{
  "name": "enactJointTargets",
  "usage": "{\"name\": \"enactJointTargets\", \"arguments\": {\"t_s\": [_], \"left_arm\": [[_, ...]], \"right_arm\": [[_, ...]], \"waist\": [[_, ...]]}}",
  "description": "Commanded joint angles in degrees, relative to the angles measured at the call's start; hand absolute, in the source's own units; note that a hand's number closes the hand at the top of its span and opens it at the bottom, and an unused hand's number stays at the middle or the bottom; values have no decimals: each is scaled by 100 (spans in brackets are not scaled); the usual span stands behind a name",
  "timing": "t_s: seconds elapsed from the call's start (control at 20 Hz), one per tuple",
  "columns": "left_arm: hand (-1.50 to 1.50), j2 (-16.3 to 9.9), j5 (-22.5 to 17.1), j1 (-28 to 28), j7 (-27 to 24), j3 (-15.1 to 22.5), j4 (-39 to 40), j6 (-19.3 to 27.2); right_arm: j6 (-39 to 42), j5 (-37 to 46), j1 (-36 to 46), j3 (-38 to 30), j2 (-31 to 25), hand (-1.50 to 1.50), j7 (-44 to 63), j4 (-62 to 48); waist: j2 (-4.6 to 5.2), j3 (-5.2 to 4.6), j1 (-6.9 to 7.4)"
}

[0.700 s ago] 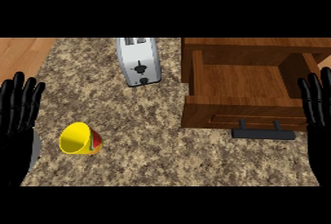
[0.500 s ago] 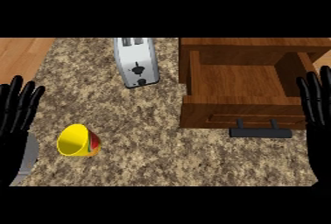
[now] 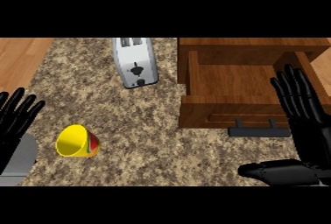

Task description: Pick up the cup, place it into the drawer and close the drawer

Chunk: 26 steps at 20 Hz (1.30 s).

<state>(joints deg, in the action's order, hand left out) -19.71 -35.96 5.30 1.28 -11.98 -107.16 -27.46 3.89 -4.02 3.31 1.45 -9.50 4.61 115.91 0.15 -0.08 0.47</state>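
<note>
Countertop (image 3: 161,131): speckled brown-and-tan granite, matte, bordered at the far left by plain wood flooring.

Cup (image 3: 76,141): the landmark. Yellow, conical, standing upright on the granite, mouth showing as a bright oval; a red and green patch marks its lower right wall.

Toaster (image 3: 135,62): silver metal box with two top slots and a dark lever, standing beyond the cup and to its right.

Drawer (image 3: 242,94): brown wood, rectangular, pulled open, well to the right of the cup; smooth bare floor, flat front panel with a dark bar handle (image 3: 260,131).

Left hand (image 3: 15,120): black, fingers straight and spread, holding nothing, just left of the cup and apart from it.

Right hand (image 3: 304,118): black, fingers extended, released, far right of the cup, over the drawer's right side.
</note>
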Motion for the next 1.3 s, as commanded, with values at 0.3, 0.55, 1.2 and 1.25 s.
{"name": "enactJointTargets", "arguments": {"t_s": [0.3,0.55,1.2,1.25], "left_arm": [[-150,-231,413,-410,-543,-508,2080,-1036],[-150,-98,1472,-718,-1341,-428,3080,-1160],[-150,-296,3397,-1896,-3841,-302,6684,-976],[-150,-316,3498,-1904,-4086,-295,6894,-892]], "right_arm": [[371,-359,479,-432,-144,-150,74,-500],[315,-58,643,-369,-27,-150,-244,-867],[309,14,1012,-471,-2,-150,-80,-923],[522,-298,979,-577,-135,-150,187,-769]], "waist": [[-10,6,-50],[-8,5,-55],[4,0,-106],[2,-1,-111]]}}
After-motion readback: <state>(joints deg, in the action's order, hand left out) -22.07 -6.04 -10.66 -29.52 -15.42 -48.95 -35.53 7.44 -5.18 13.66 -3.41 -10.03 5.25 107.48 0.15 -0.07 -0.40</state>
